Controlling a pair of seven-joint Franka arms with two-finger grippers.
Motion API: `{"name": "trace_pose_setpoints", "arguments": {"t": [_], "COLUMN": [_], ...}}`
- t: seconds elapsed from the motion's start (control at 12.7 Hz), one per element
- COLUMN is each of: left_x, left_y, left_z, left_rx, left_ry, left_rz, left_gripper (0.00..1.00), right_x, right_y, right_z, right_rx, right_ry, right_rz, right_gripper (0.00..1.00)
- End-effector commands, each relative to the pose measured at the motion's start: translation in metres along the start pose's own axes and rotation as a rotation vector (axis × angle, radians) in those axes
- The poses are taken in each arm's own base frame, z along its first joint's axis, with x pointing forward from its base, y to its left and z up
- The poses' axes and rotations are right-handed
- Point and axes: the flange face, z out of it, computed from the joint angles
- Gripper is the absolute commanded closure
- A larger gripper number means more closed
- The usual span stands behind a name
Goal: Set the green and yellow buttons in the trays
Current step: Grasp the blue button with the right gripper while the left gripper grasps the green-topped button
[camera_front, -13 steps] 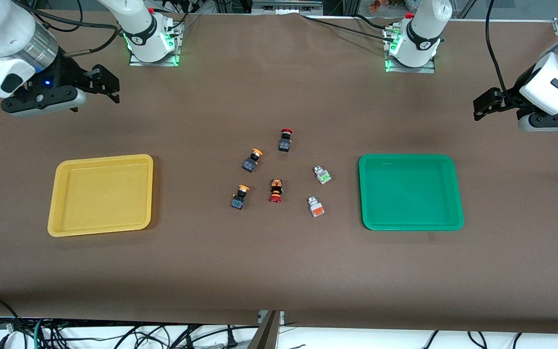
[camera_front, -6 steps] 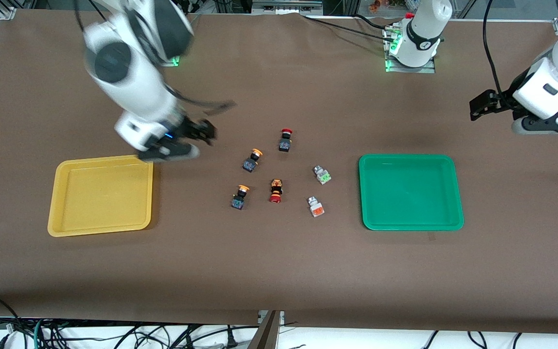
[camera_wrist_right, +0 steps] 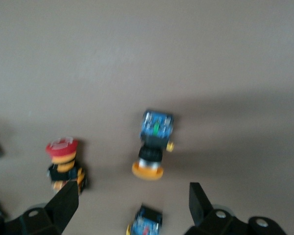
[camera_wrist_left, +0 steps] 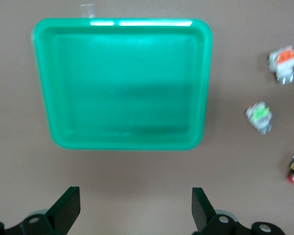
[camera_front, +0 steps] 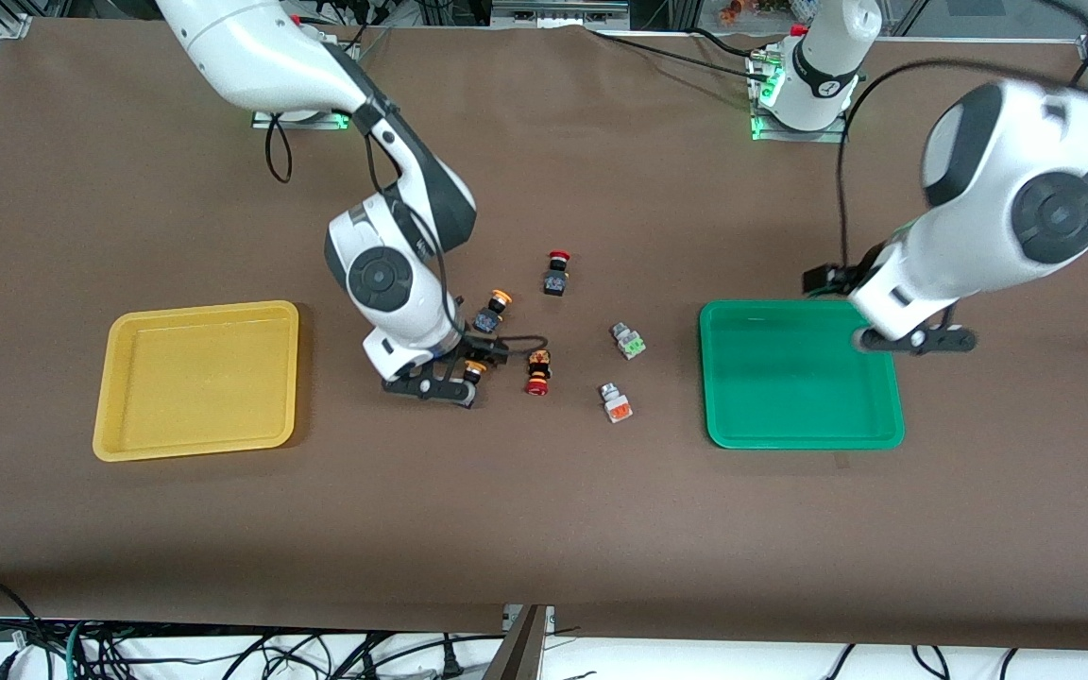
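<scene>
Two yellow-capped buttons lie mid-table, one (camera_front: 497, 304) farther from the front camera than the other (camera_front: 475, 369). A green-faced button (camera_front: 630, 342) and an orange-faced button (camera_front: 616, 404) lie nearer the green tray (camera_front: 794, 430). The yellow tray (camera_front: 195, 444) holds nothing. My right gripper (camera_front: 461, 380) is open, low over the yellow-capped pair; in its wrist view (camera_wrist_right: 132, 205) one button (camera_wrist_right: 154, 147) lies past the fingertips and another (camera_wrist_right: 146, 224) shows between the fingers. My left gripper (camera_front: 912, 338) is open and empty (camera_wrist_left: 134, 210) beside the green tray (camera_wrist_left: 122, 142).
Two red mushroom-capped buttons lie among the others, one (camera_front: 557, 272) farther from the front camera and one (camera_front: 536, 372) beside my right gripper, also seen in the right wrist view (camera_wrist_right: 63, 164). The left wrist view shows the green-faced (camera_wrist_left: 258, 116) and orange-faced (camera_wrist_left: 283, 62) buttons.
My right arm swung from its end of the table to the middle and came down over the yellow-capped buttons. My left arm moved in toward the green tray. No button has moved.
</scene>
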Motion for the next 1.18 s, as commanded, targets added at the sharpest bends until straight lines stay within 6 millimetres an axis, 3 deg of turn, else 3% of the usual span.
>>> {"name": "trace_pose_setpoints", "arguments": {"t": [0.0, 0.16, 0.32, 0.55, 0.71, 0.79, 0.87, 1.11], "left_x": [0.023, 0.022, 0.015, 0.017, 0.012, 0.012, 0.011, 0.001], "left_y": [0.053, 0.115, 0.160, 0.189, 0.218, 0.220, 0.219, 0.219], "left_z": [0.038, 0.066, 0.099, 0.161, 0.196, 0.212, 0.222, 0.251], "left_rx": [-0.052, -0.065, -0.061, -0.057, -0.074, -0.066, -0.068, -0.087], "left_ry": [0.040, 0.095, 0.108, 0.100, 0.123, 0.120, 0.124, 0.153], "left_rz": [-0.043, -0.125, -0.233, -0.313, -0.385, -0.393, -0.392, -0.390], "left_gripper": [0.00, 0.00, 0.00, 0.00, 0.00, 0.00, 0.00, 0.02], "right_x": [0.014, 0.014, 0.015, 0.010, 0.009, 0.007, 0.006, 0.007], "right_y": [-0.003, -0.001, -0.002, 0.000, 0.005, 0.007, 0.010, 0.015], "right_z": [0.021, 0.040, 0.051, 0.064, 0.073, 0.078, 0.081, 0.071], "right_rx": [0.007, 0.001, 0.025, 0.017, 0.019, 0.022, 0.018, -0.004], "right_ry": [0.029, 0.036, 0.060, 0.050, 0.055, 0.061, 0.057, 0.038], "right_rz": [0.040, 0.065, 0.065, 0.061, 0.063, 0.059, 0.059, 0.038], "right_gripper": [0.01, 0.05, 0.13, 0.35, 0.39, 0.40, 0.48, 0.77]}}
